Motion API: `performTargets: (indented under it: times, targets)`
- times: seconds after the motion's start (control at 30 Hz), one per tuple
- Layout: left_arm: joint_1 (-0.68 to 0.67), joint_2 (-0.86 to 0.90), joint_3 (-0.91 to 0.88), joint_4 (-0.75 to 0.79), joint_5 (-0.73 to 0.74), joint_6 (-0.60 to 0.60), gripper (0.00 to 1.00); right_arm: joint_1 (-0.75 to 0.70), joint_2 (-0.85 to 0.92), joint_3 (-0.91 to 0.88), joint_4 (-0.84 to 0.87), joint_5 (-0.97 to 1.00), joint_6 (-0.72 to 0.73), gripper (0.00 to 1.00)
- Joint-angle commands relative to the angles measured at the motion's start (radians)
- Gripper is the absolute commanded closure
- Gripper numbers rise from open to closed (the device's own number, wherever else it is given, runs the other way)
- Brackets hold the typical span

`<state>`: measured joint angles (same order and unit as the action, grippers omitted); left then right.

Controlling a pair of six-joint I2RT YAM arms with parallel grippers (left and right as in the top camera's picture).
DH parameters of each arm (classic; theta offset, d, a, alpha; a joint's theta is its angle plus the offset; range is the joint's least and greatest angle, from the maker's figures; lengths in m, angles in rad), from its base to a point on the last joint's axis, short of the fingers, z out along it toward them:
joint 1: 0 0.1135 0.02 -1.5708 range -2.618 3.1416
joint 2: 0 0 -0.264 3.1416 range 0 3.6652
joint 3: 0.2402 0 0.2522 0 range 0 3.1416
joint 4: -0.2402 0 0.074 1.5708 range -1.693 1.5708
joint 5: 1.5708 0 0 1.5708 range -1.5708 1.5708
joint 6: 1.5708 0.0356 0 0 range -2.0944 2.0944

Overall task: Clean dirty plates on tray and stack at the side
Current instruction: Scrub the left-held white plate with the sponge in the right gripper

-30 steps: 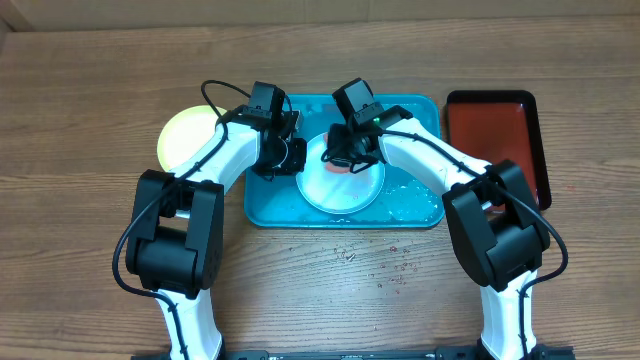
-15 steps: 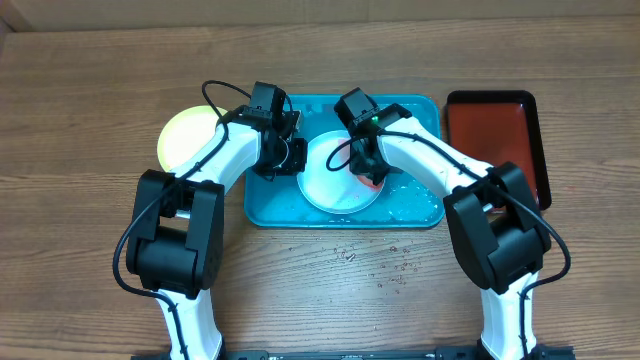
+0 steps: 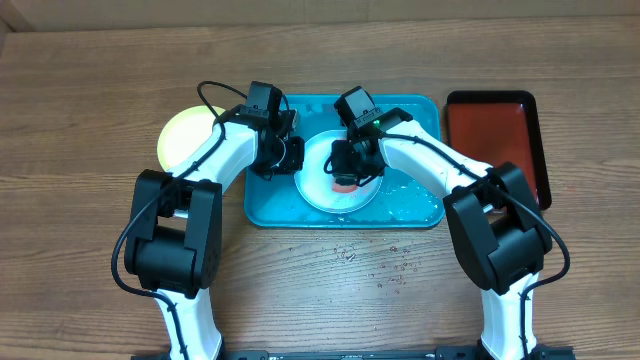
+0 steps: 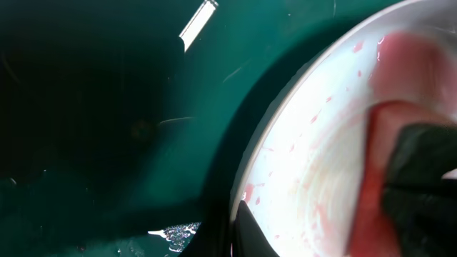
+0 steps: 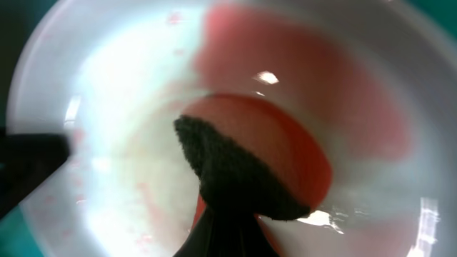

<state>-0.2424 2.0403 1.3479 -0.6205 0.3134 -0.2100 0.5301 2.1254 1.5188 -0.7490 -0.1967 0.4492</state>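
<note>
While right hand (image 3: 343, 176) clamps one sponge (image 5: 243, 178) on one pale plate (image 3: 316, 192) in tray (image 3: 300, 106), left hand (image 3: 285, 158) state: cannot tell. One yellow-green plate (image 3: 185, 135) nearer bench (image 3: 100, 250) left edge.

We are wearing white curved shells on our left arm (image 3: 222, 152) and right arm (image 3: 430, 160), black blocky joints (image 3: 165, 235), thin black looping cables (image 3: 203, 90), one green light (image 3: 377, 119) glowing.
</note>
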Motion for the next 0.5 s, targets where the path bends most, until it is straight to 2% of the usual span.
performTargets:
  times: [0.0,0.2,0.43,0.47]
  targets:
    - [-0.006,0.0,-0.005,0.017,0.08,-0.019,0.96,0.069,0.045,-0.021,0.053,-0.132,-0.009,0.96]
    - [-0.005,0.0,-0.005,0.011,0.08,-0.018,0.96,0.096,0.092,-0.02,0.121,-0.138,0.0,0.96]
    - [-0.005,0.0,-0.005,0.007,0.08,-0.018,0.96,-0.022,0.092,-0.02,0.27,-0.114,0.06,0.96]
    - [-0.004,0.0,-0.005,0.007,0.079,-0.018,0.96,-0.064,0.092,-0.02,0.275,-0.063,0.084,0.96]
